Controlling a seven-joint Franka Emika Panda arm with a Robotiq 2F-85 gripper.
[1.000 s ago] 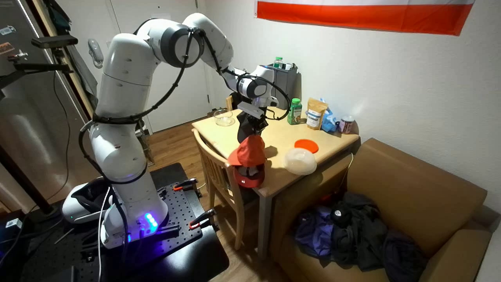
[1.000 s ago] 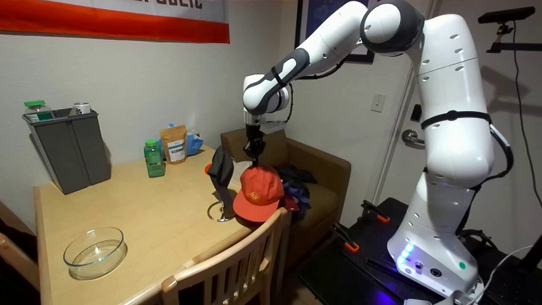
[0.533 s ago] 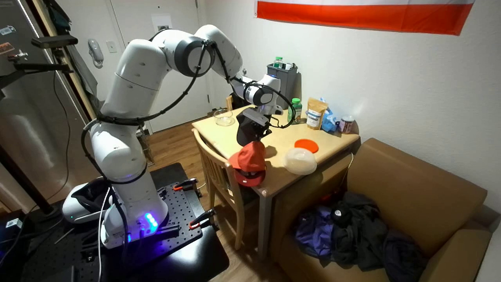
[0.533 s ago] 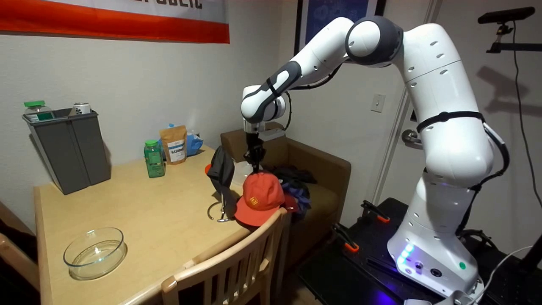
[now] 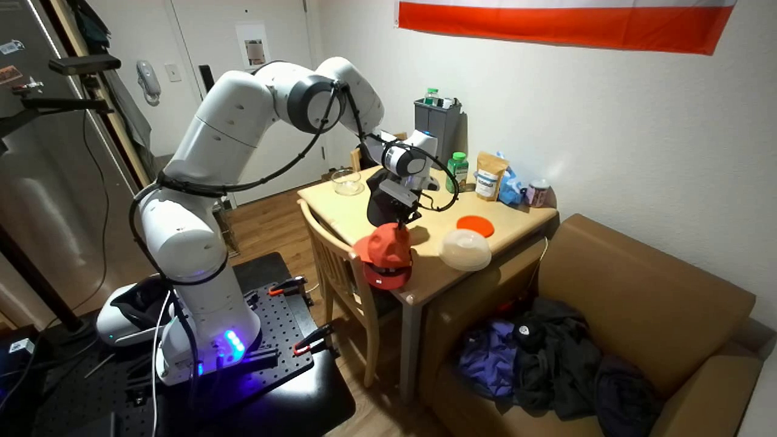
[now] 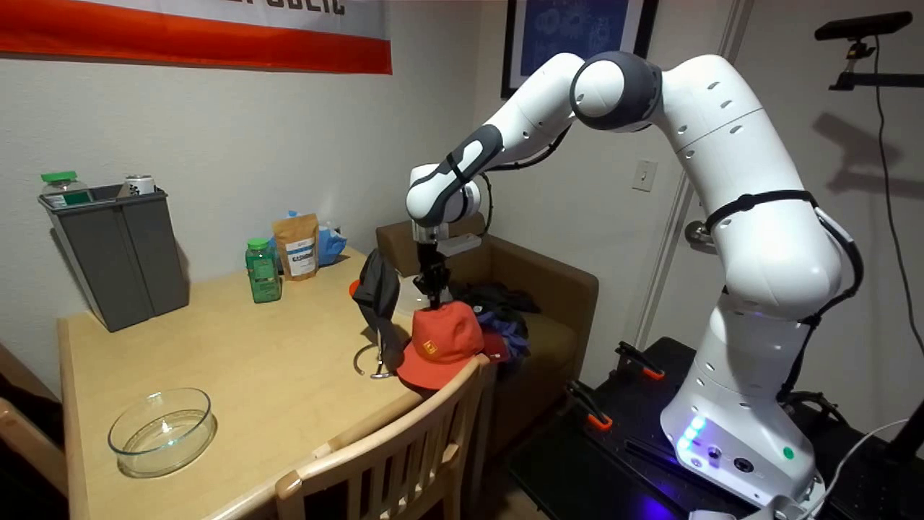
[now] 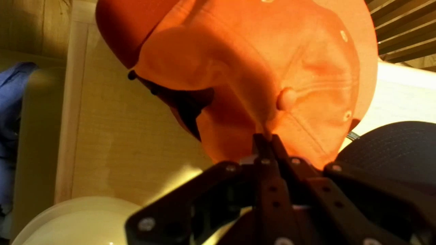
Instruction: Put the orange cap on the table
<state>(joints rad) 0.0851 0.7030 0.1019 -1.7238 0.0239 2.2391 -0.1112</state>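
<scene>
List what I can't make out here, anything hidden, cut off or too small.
Orange cap: part of its brim, behind the wooden chair in an exterior view.
How much fabric the claw pinches: hidden by its fingers, wrist view.
Banner lettering: cut off by the top edge in an exterior view.
Pale bowl: cut off by the bottom edge, wrist view.
Any label on the purple jar: too small to read in an exterior view.

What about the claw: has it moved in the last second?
Yes, downward. In an exterior view, the claw sits lower than before, closer to the back of the wooden chair, with the orange cap pinched in it.
</scene>
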